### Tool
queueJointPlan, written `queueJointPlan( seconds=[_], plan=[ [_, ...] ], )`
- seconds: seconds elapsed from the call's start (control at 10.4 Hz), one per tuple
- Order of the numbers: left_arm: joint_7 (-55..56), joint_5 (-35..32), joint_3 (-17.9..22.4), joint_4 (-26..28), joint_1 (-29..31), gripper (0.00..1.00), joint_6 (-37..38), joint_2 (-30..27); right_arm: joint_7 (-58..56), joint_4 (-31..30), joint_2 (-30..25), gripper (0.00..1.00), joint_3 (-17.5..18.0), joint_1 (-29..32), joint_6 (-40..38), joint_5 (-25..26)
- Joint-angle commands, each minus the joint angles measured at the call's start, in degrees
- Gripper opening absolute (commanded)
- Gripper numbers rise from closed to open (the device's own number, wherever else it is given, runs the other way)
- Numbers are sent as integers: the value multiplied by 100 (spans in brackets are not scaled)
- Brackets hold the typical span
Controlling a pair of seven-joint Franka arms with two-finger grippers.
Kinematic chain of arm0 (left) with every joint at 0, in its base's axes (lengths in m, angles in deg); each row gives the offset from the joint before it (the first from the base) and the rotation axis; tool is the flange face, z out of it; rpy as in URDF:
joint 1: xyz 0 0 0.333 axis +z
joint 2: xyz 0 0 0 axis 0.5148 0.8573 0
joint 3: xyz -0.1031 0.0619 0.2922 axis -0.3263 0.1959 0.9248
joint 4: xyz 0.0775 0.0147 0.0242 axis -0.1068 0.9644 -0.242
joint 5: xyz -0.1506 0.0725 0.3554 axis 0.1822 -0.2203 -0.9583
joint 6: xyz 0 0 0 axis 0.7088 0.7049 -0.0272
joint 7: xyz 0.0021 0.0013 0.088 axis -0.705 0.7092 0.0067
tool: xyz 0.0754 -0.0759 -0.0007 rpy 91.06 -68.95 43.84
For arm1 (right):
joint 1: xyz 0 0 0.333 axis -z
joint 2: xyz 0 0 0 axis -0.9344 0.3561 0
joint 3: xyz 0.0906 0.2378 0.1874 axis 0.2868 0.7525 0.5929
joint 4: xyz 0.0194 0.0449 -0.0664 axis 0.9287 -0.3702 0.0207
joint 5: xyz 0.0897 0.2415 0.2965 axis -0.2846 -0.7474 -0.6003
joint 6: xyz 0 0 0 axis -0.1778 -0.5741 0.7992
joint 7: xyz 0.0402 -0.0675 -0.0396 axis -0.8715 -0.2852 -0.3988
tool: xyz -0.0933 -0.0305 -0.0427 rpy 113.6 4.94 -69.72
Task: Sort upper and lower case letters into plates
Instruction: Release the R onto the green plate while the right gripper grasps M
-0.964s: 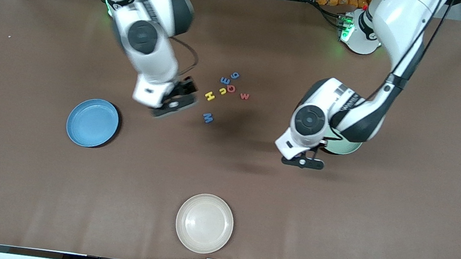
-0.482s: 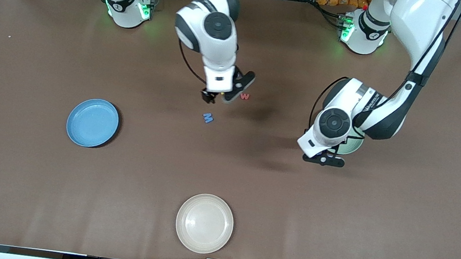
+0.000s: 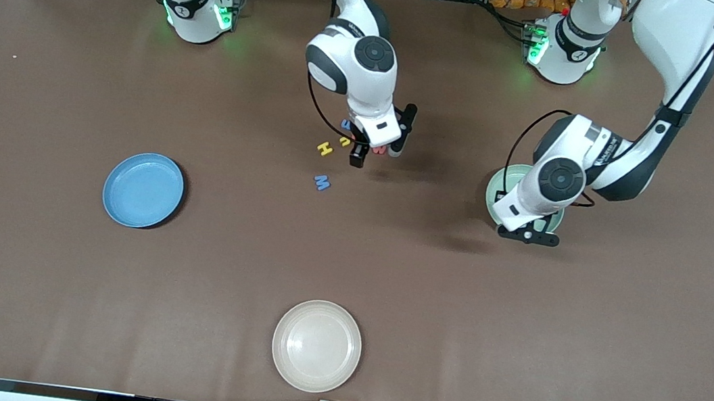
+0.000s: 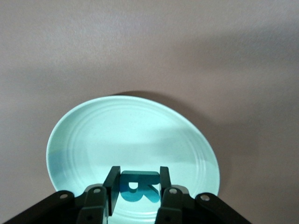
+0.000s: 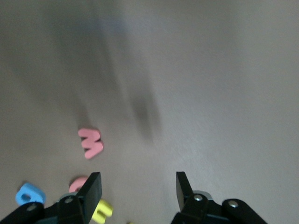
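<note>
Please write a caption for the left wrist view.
Left pincer holds a teal letter R over the mint green plate.

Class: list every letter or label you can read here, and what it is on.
"R": teal letter in the left gripper, over the mint plate.
"W": red letter on the table, below the right gripper.
"H": yellow letter on the table.
"M": blue letter on the table.
Other letters and the left arm's print: not readable.
</note>
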Motion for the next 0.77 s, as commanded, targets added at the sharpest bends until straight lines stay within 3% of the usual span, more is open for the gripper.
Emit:
queueJointPlan(
  seconds=[0.0, 0.1, 0.19, 0.29, 0.39, 0.67],
  plan=[
    [-102, 58, -217, 705, 374, 0, -517, -369, -94, 296, 385, 70, 178, -8, 148, 153],
    [-102, 67, -225, 828, 401, 8, -588, -378, -76, 288, 412, 70, 249, -8, 148, 144],
    [-102, 67, -234, 864, 402, 22, -667, -361, -67, 288, 430, 70, 345, 1, 140, 144],
    [-93, 67, -234, 873, 402, 58, -676, -361, -67, 279, 456, 69, 433, -8, 122, 152],
    [-93, 67, -234, 865, 402, 100, -676, -344, -85, 261, 456, 69, 521, -8, 104, 187],
    [-84, 75, -234, 795, 393, 100, -676, -335, -58, 235, 579, 68, 531, -16, 104, 530]
  ],
)
